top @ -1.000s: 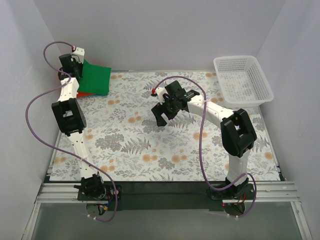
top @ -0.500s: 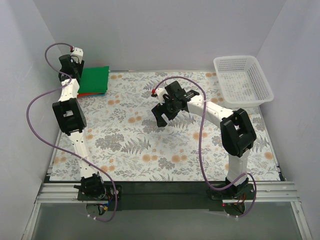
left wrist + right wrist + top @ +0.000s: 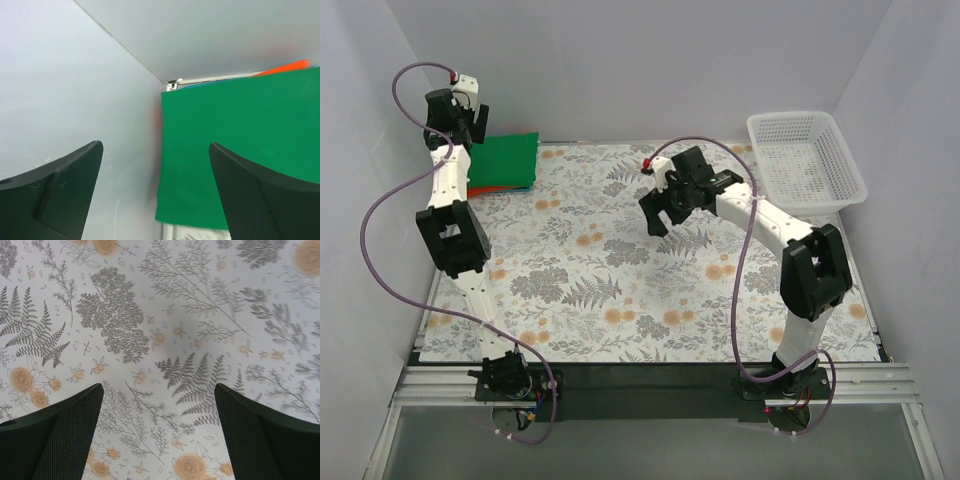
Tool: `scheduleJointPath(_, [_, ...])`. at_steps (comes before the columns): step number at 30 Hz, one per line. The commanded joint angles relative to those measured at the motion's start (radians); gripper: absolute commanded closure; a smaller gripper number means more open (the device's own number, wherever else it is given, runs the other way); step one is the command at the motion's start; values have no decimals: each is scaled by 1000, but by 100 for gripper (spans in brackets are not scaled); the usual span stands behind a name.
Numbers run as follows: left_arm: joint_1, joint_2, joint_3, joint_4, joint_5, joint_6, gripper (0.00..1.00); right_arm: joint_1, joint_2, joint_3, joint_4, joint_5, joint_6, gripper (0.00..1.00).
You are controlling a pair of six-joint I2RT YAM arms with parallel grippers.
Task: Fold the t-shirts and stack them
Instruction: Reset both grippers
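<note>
A folded bright green t-shirt (image 3: 506, 158) lies flat on top of a stack in the table's far left corner. An orange-red t-shirt (image 3: 483, 187) peeks out from under it, and a thin blue edge (image 3: 200, 84) shows at the back. My left gripper (image 3: 472, 122) hangs open above the stack's wall side, holding nothing. In the left wrist view the green t-shirt (image 3: 240, 145) fills the right half below the gripper (image 3: 156, 150). My right gripper (image 3: 658, 212) is open over the middle of the floral cloth, and its wrist view shows the gripper (image 3: 159, 387) with nothing between the fingers.
A white mesh basket (image 3: 792, 116) stands at the far right corner. White walls close in the back and both sides, and the left wall (image 3: 75, 90) runs right beside the stack. The floral tablecloth (image 3: 620, 290) covers the table.
My left gripper opened and let go of the green t-shirt, which settled flat on the stack; the arm then rose. My right arm shifted to the right and farther back.
</note>
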Motion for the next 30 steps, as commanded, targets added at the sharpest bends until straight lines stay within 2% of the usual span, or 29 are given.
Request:
scheduleJointPath(1, [-43, -186, 10, -172, 52, -92, 12, -85, -120, 31, -8, 12, -22, 2])
scheduleJointPath(3, [-55, -222, 12, -274, 101, -154, 11, -125, -146, 0, -6, -2, -24, 2])
scheduleJointPath(6, [-74, -269, -5, -397, 198, -325, 10, -229, -201, -41, -8, -22, -15, 2])
scheduleJointPath(8, [-91, -300, -43, -422, 261, -454, 9, -274, -226, -66, -10, -49, -10, 2])
scheduleJointPath(12, [-114, -418, -236, -424, 330, -595, 8, -416, -302, -156, -26, -89, -14, 2])
scheduleJointPath(18, [-163, -548, -539, -378, 329, -597, 7, -528, -401, -311, -46, -103, -68, 2])
scheduleJointPath(23, [-197, -711, -879, -323, 319, -564, 5, -533, -468, -477, -43, -103, -97, 2])
scheduleJointPath(26, [-204, -794, -986, -295, 306, -550, 5, -535, -494, -539, -43, -119, -99, 2])
scheduleJointPath(30, [-204, -854, -1030, -293, 321, -539, 5, -535, -510, -557, -43, -128, -96, 2])
